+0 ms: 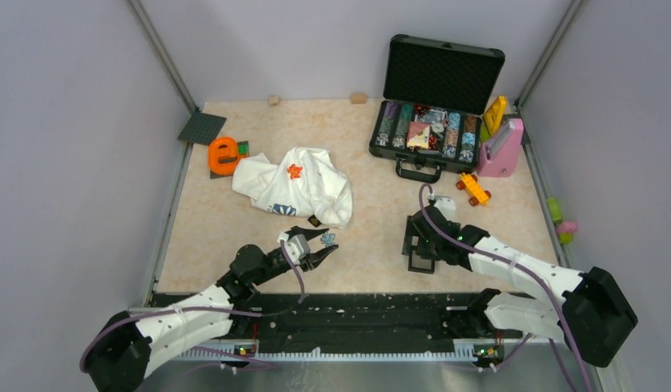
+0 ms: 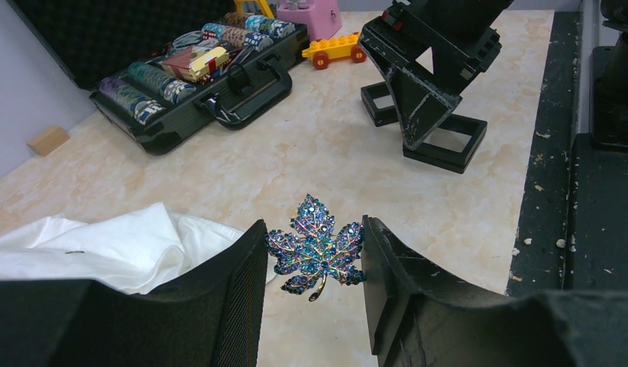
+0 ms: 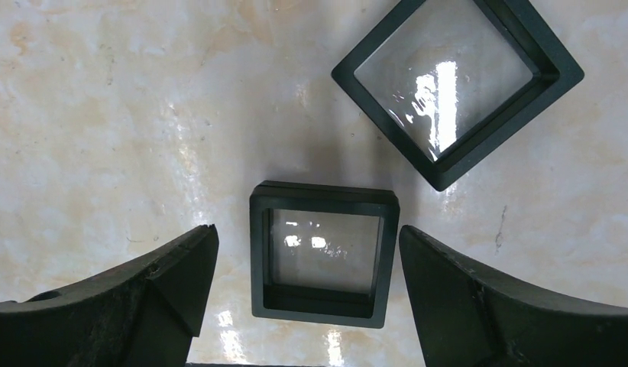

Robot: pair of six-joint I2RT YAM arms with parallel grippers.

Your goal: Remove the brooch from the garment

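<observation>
Found left gripper [image 1: 318, 247] clenched on a blue jewelled maple-leaf brooch [image 2: 317, 251], apart from the white T-shirt [image 2: 105, 245] lying just left of the fingers. Found right gripper [image 3: 307, 237] spread wide, hovering over a small black square box [image 3: 320, 260]. Judged detachment effectively done. Next: hold firm, carry brooch clear without snagging cloth.

No writing, label, brand or number is legible on anything.

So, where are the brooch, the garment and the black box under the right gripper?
brooch [image 2: 318, 251]: left wrist view, centre of the leaf.
garment [image 1: 312, 189]: top external view, white cloth near its middle.
black box [image 3: 320, 252]: right wrist view, its clear window.
</observation>
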